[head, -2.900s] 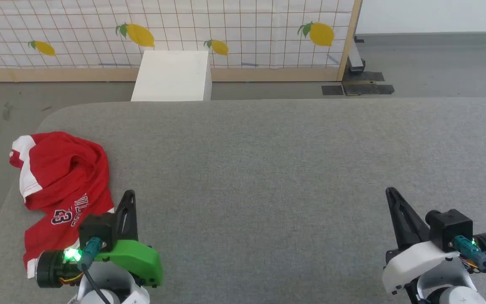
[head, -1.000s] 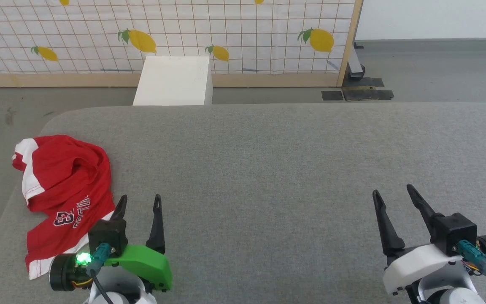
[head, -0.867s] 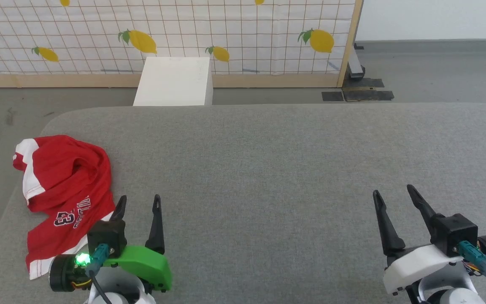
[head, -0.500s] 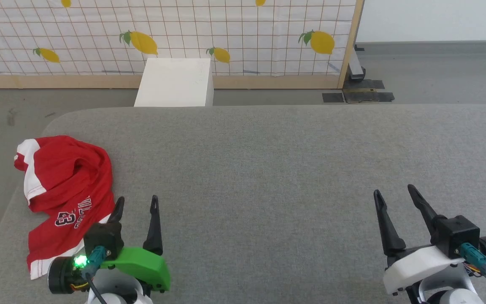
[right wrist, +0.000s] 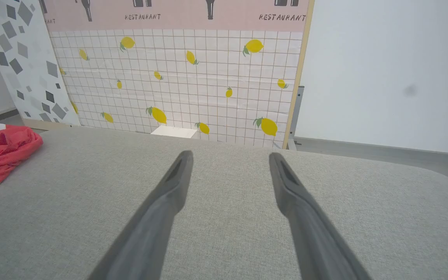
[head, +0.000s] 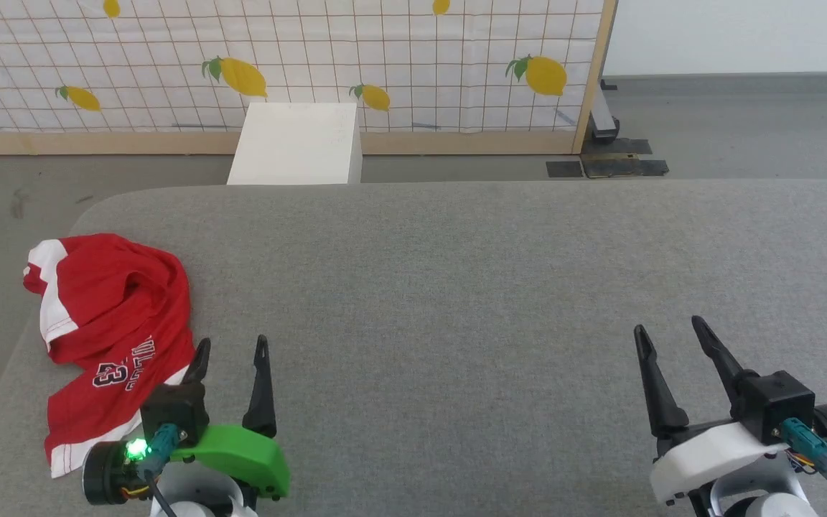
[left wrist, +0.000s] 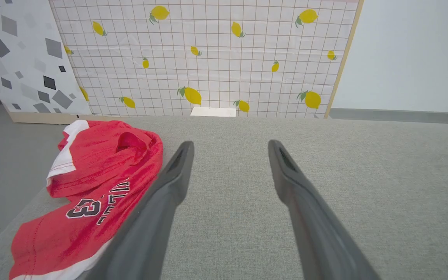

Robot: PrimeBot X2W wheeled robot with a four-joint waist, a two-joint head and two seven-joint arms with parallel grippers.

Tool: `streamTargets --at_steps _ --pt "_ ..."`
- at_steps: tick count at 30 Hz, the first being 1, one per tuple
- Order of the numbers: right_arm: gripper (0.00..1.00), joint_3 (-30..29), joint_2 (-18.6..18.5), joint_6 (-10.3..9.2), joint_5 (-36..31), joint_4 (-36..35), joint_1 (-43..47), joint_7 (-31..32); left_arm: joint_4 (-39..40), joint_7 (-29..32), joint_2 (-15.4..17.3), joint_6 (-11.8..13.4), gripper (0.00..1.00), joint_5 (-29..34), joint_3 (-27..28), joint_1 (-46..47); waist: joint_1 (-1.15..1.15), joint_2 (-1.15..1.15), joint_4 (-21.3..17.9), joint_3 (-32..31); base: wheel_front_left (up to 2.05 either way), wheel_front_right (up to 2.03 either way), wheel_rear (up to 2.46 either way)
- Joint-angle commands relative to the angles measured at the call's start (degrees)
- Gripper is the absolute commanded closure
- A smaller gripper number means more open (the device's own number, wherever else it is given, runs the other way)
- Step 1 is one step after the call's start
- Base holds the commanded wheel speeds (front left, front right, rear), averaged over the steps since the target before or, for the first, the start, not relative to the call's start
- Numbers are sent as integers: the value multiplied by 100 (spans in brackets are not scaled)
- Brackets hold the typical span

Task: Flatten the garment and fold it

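found garment [head: 115, 337] bunched in loose folds at left edge of grey cushion [head: 456, 287]. noted left gripper [head: 232, 342] spread wide, empty, just beside the red cloth; right gripper [head: 668, 326] likewise wide, empty, well apart. judged best to pinch a white hem corner, not the heap, then drag toward centre. soft thin fabric, white stripe, "23" outlined in black; coarse woven cushion.

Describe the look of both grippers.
Left gripper: two long, tapering dark fingers on a bright green shell, black camera block, teal plug with a green light. Right gripper: same dark fingers, white shell, black block, teal plug and black cable.
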State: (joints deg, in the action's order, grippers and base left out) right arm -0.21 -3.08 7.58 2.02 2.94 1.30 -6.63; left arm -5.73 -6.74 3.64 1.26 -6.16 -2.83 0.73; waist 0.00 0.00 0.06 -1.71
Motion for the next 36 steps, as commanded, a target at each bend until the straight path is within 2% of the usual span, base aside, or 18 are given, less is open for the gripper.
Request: streamTargets --at_steps 1,36 --pt "0 9 10 -4 23 25 67 -76 -43 -69 37 38 0 -64 -22 -10 0 0 1 -1 0 0 0" --pt "0 -12 16 -7 137 260 76 -478 -346 -478 2 40 0 -320 -31 -21 0 0 10 -74 0 0 0"
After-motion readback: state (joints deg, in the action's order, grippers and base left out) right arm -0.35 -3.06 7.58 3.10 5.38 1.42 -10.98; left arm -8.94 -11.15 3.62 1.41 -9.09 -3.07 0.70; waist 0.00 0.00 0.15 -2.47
